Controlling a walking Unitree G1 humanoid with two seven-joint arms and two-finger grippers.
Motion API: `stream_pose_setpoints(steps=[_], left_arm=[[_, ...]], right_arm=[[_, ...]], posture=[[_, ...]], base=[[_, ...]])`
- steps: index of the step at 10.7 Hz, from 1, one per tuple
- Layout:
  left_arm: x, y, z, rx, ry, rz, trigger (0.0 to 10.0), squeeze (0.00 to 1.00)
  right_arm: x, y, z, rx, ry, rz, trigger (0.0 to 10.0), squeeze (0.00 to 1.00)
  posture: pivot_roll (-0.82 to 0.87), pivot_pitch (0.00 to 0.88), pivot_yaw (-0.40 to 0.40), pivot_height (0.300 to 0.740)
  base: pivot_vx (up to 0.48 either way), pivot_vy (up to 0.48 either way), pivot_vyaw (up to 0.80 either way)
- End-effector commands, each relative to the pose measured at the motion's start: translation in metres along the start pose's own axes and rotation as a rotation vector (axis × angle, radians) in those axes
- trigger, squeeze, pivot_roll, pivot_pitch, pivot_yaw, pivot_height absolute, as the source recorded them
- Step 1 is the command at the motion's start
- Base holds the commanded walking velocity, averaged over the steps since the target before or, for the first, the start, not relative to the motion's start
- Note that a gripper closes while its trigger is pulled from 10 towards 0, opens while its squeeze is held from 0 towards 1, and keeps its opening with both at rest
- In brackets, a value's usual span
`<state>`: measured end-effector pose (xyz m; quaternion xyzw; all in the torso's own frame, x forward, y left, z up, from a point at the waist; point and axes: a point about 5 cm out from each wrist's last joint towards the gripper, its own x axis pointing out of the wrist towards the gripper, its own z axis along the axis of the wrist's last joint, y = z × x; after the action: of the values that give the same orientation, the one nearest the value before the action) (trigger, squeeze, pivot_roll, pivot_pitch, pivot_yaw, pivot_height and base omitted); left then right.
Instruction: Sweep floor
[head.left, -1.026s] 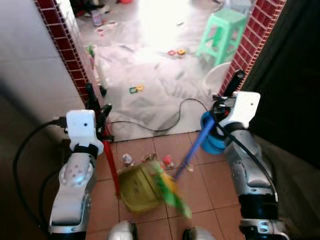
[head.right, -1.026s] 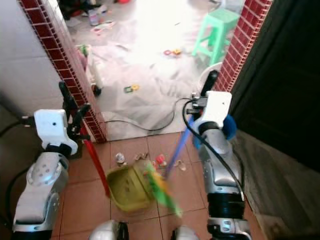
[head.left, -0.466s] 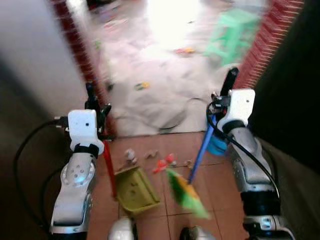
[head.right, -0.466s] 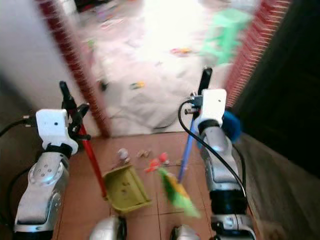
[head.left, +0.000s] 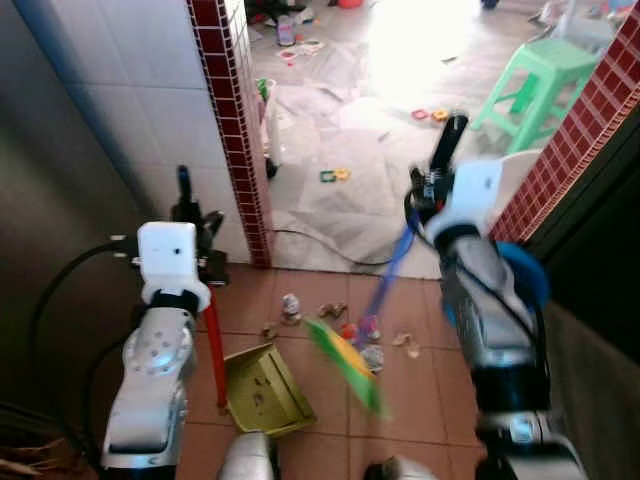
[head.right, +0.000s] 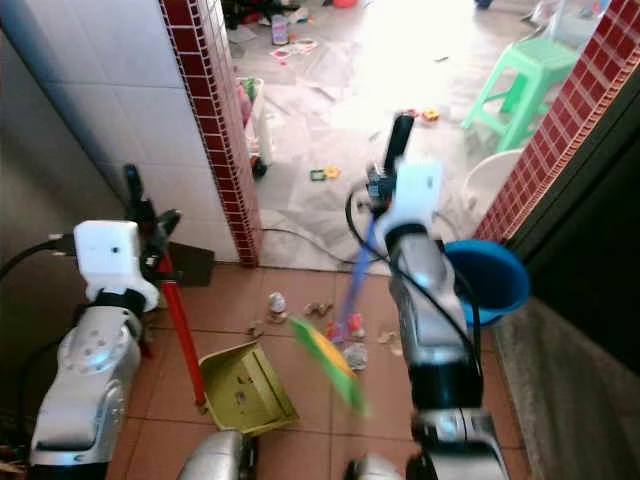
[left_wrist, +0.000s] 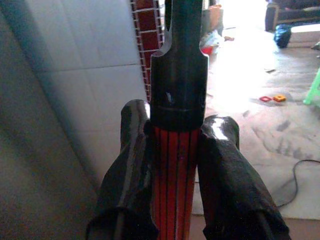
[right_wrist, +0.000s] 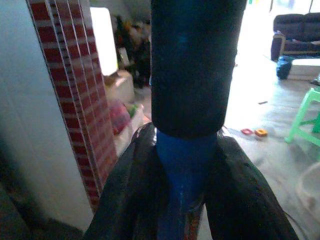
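We hold a tool in each arm. Our left gripper (left_wrist: 177, 165) is clamped on the red dustpan handle (head.left: 213, 345), one finger (left_wrist: 127, 165) pressed to either side of it, just under the black grip. That handle runs almost straight down from the fingers to the yellow-green dustpan (head.left: 262, 390), which rests on the terracotta tiled floor (head.left: 420, 390) with its mouth turned toward the litter.

Our right gripper (right_wrist: 187, 165) is closed around the blue broom handle (head.left: 390, 275), just under its black grip. From those fingers the handle slants down and toward our left arm, ending in the green and yellow broom head (head.left: 348, 358), blurred in mid-swing.

The scraps of litter (head.left: 345, 325) lie below and between both sets of fingers, beyond the broom head and beside the pan's open side. We judge that the next stroke must drag the head across this litter toward the dustpan, along the line joining our two tools.
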<state>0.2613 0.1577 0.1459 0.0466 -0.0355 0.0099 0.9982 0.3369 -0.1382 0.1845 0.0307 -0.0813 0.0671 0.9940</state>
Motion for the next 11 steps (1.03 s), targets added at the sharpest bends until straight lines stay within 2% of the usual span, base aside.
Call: stream_pose_setpoints(steps=[1,2,3,4,8,11], left_arm=[[0.003,0.001,0.013,0.011,-0.062,0.004,10.0,0.0],[0.003,0.001,0.013,0.011,-0.061,0.007,10.0,0.0],[0.003,0.0,0.012,0.007,-0.059,0.004,10.0,0.0],[0.004,-0.002,0.013,-0.001,-0.065,-0.003,10.0,0.0],[0.006,-0.009,0.015,-0.026,-0.08,-0.03,10.0,0.0],[0.006,-0.011,0.016,-0.031,-0.077,-0.038,10.0,0.0]], right_arm=[[0.007,-0.002,0.026,0.003,-0.096,0.006,10.0,0.0],[0.012,-0.001,0.038,0.002,-0.133,0.013,10.0,0.0],[0.017,-0.001,0.053,-0.039,-0.194,0.021,10.0,0.0],[0.018,-0.002,0.058,-0.124,-0.228,0.024,10.0,0.0],[0.011,-0.01,0.038,-0.277,-0.191,-0.011,10.0,0.0],[0.01,-0.013,0.028,-0.292,-0.167,-0.035,10.0,0.0]], posture=[[0.01,0.059,0.022,0.74],[0.01,0.06,0.022,0.74],[0.01,0.067,0.022,0.74],[0.01,0.067,0.021,0.74],[0.01,0.073,0.021,0.74],[0.01,0.075,0.027,0.74]], base=[[0.0,0.0,0.0],[0.0,0.0,0.0],[0.0,0.0,0.0],[0.0,0.0,0.0],[0.0,0.0,0.0],[0.0,0.0,0.0]])
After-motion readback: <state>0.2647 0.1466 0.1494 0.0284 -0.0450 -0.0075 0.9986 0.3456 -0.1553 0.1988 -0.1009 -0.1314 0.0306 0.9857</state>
